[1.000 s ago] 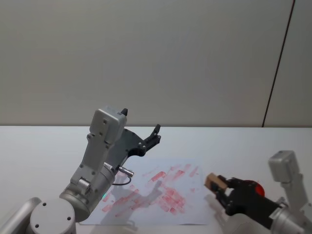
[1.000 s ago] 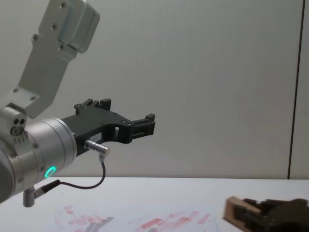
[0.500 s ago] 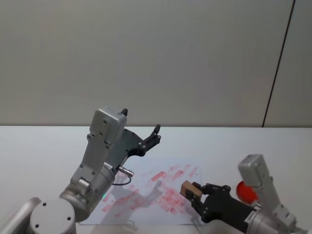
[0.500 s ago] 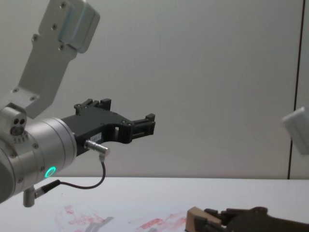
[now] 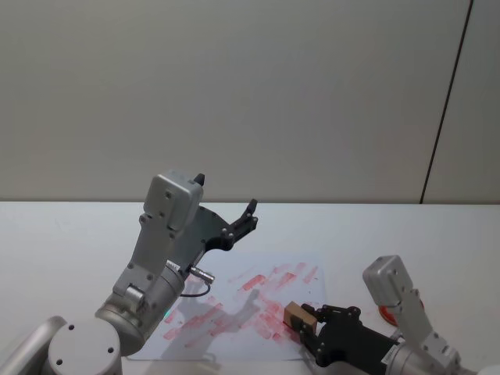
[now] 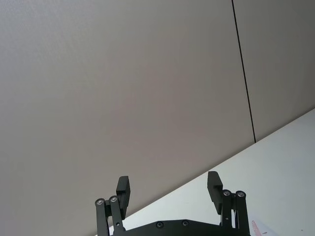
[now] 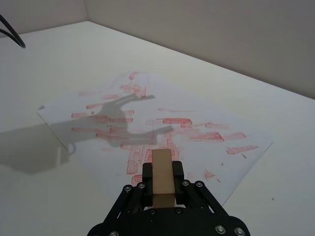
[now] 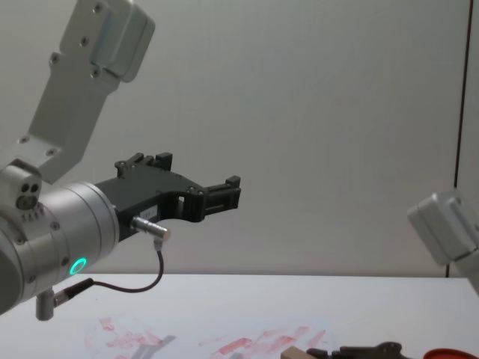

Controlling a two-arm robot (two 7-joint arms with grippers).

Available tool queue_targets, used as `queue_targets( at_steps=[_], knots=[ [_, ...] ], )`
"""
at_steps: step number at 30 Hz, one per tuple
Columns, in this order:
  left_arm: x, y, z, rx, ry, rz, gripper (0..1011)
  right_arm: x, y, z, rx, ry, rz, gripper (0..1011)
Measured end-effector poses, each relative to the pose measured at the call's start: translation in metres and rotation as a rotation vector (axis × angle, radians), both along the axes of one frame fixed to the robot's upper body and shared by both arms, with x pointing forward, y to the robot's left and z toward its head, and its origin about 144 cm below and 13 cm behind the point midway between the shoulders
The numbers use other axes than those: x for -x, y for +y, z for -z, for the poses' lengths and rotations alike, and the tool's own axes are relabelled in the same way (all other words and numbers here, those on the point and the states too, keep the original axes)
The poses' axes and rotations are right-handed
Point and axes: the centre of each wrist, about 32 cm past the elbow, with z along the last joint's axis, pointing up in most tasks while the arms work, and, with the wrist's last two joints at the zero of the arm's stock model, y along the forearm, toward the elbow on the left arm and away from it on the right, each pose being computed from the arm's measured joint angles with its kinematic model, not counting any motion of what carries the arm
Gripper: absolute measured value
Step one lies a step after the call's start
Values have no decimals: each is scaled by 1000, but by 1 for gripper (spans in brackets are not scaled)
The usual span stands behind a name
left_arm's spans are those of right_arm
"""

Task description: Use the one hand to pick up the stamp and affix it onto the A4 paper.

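One arm works: the right gripper (image 7: 162,183) clamps the stamp (image 7: 162,172) over the paper (image 7: 197,110); next should come a flat press. Left gripper (image 6: 169,187) idles raised, spread.

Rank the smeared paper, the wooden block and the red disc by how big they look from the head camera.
1. the A4 paper: clearly largest.
2 or 3. the stamp and the red disc: unsure. Both look small, and the right arm hides most of the disc.

table (image 5: 62,234): white | wall (image 5: 234,94): plain grey, dark vertical seam (image 5: 447,101) at right | red round disc (image 8: 449,354): flat on table, right
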Motion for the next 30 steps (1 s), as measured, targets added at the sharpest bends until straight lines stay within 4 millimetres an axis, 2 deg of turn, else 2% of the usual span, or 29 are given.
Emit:
queue_targets(
  at_steps=[30],
  knots=[
    [0,0,0,0,0,0,1002,-1,3,5,27,37,-4,220]
  ],
)
